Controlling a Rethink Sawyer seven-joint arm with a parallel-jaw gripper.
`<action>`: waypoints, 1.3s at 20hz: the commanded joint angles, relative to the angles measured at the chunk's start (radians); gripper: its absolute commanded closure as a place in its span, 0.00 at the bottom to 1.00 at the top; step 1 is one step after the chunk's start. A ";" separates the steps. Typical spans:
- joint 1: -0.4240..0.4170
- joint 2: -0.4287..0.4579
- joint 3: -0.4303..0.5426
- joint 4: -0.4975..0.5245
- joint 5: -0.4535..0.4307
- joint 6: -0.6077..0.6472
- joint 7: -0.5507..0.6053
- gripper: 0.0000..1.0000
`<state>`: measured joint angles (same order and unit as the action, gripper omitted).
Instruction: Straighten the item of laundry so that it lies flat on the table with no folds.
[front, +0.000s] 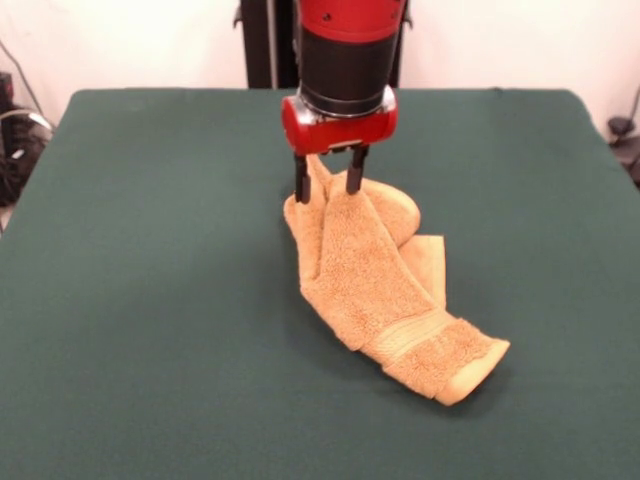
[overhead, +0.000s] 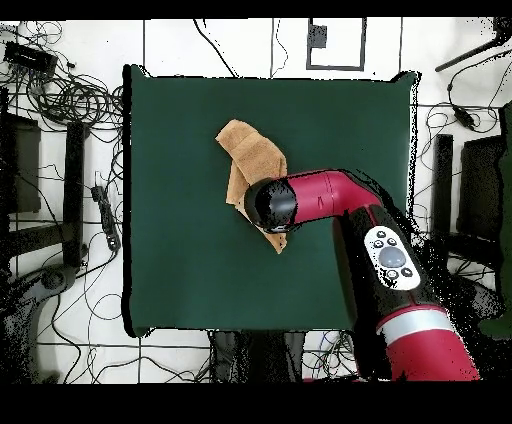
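The golden-orange towel (front: 375, 290) lies crumpled and folded over itself near the middle of the dark green table (front: 150, 300). One banded end points toward the near right. My gripper (front: 329, 185) hangs straight down over the towel's far end. Its two fingers stand apart, one on each side of a raised fold that pokes up between them. In the overhead view the towel (overhead: 250, 150) shows partly, and the arm's wrist (overhead: 272, 205) covers the gripper and the rest of the towel. I see no care tag.
The table's green cloth stretches wide on all sides of the towel. Cables and dark equipment (overhead: 60, 100) lie on the floor beyond the table's edges. The robot's pedestal (front: 270, 40) stands at the far side.
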<state>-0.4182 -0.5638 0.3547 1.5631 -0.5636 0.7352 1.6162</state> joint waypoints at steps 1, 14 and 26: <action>0.019 0.087 0.059 0.055 -0.031 -0.048 -0.053 0.00; 0.019 0.061 0.081 0.079 0.014 -0.020 -0.034 0.00; 0.050 0.069 0.077 0.075 0.014 -0.034 0.005 0.00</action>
<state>-0.4167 -0.5441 0.3599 1.5706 -0.5653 0.7352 1.6162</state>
